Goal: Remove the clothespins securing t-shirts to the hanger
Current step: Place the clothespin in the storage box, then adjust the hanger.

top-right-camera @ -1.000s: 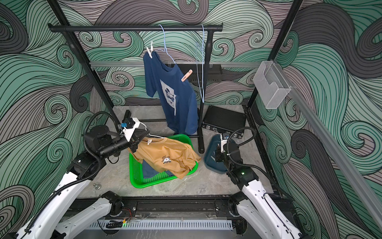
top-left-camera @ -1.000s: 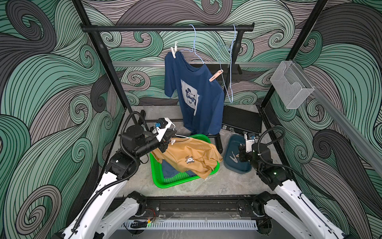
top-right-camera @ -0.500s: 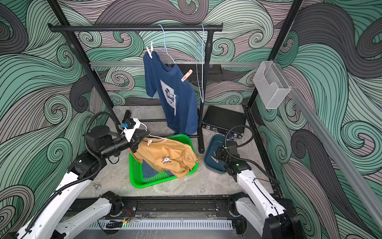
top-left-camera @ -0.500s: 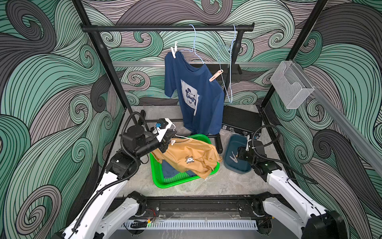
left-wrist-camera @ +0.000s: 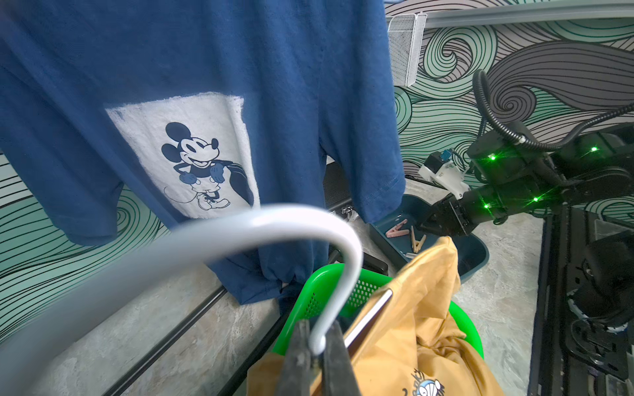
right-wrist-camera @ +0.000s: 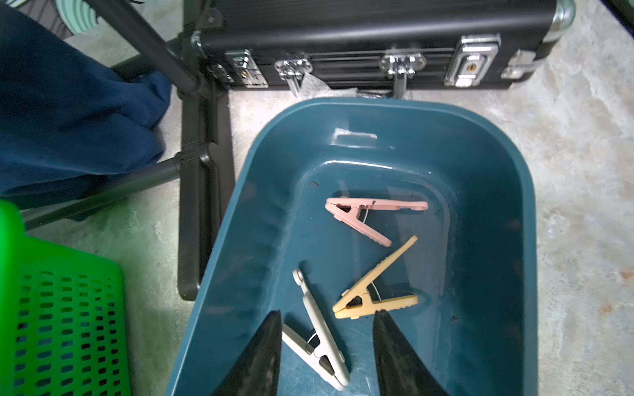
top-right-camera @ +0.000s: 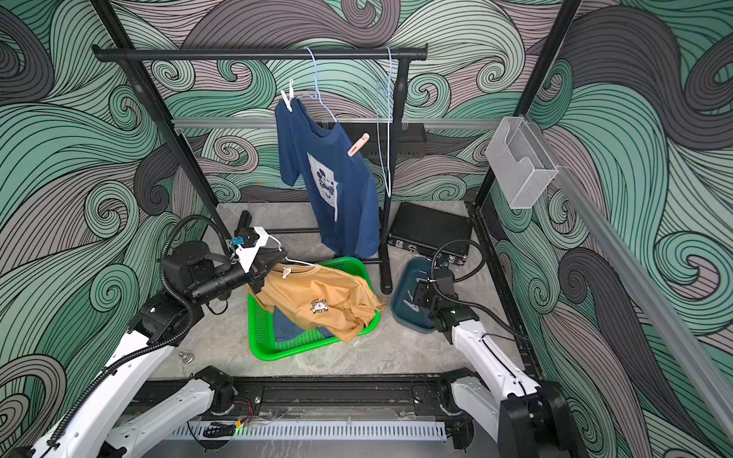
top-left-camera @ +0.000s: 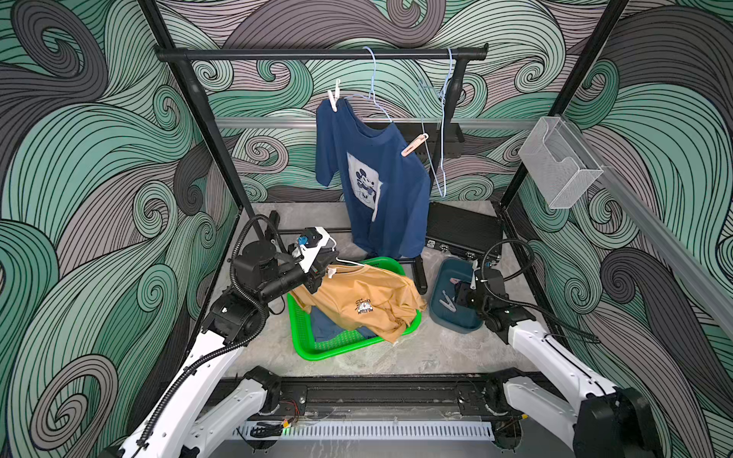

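Now the left gripper (left-wrist-camera: 317,343) is clamped tight on the hook of a white hanger (left-wrist-camera: 274,219). The mustard t-shirt (top-left-camera: 365,297) lies draped across the green basket (top-left-camera: 313,353), with a blue t-shirt (top-left-camera: 325,325) under it. Over the teal bin (right-wrist-camera: 497,171) the right gripper (right-wrist-camera: 326,315) hovers, jaws apart and gripping nothing. A pink clothespin (right-wrist-camera: 363,212), a yellow clothespin (right-wrist-camera: 370,291) and a grey clothespin (right-wrist-camera: 319,332) lie on the bin's floor. The navy t-shirt (top-left-camera: 380,190) hangs from the rail (top-left-camera: 317,53), with a white clothespin (top-left-camera: 334,99) on one shoulder and a peach clothespin (top-left-camera: 413,144) on the other.
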`<act>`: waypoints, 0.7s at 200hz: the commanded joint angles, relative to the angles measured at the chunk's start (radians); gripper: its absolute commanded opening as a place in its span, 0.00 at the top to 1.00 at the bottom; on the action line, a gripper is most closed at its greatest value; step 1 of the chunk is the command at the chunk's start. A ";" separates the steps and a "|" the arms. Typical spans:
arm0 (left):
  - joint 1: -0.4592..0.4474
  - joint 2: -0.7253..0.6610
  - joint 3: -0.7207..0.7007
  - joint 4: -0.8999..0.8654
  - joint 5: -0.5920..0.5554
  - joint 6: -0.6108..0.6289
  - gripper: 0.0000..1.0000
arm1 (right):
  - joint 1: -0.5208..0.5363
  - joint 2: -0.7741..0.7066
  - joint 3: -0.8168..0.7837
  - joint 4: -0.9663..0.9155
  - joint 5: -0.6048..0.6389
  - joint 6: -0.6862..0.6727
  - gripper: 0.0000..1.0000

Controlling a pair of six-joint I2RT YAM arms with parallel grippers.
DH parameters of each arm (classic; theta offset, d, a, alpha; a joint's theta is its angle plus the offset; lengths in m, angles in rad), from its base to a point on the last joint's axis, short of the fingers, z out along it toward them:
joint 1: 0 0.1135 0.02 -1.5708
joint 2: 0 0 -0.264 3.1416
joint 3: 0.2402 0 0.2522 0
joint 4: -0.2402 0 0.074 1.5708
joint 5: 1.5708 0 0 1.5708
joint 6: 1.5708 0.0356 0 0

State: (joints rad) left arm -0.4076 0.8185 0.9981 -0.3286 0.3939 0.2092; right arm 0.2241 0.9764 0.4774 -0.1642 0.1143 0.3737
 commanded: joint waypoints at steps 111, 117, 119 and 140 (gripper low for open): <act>0.004 -0.008 -0.009 0.052 0.043 -0.013 1.00 | 0.097 -0.381 0.407 -0.218 -0.561 -0.367 0.44; 0.004 -0.007 -0.010 0.051 0.043 -0.013 1.00 | 0.135 -0.363 0.431 -0.223 -0.575 -0.377 0.44; 0.004 -0.007 -0.010 0.051 0.043 -0.013 1.00 | 0.149 -0.356 0.438 -0.225 -0.577 -0.381 0.44; 0.004 -0.008 -0.013 0.050 0.049 -0.013 1.00 | 0.316 -0.283 0.512 -0.226 -0.525 -0.406 0.45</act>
State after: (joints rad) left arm -0.4076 0.8188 0.9794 -0.3164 0.4168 0.2047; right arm 0.4065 0.6292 0.9249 -0.3573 -0.3588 0.0132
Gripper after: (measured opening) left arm 0.060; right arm 0.551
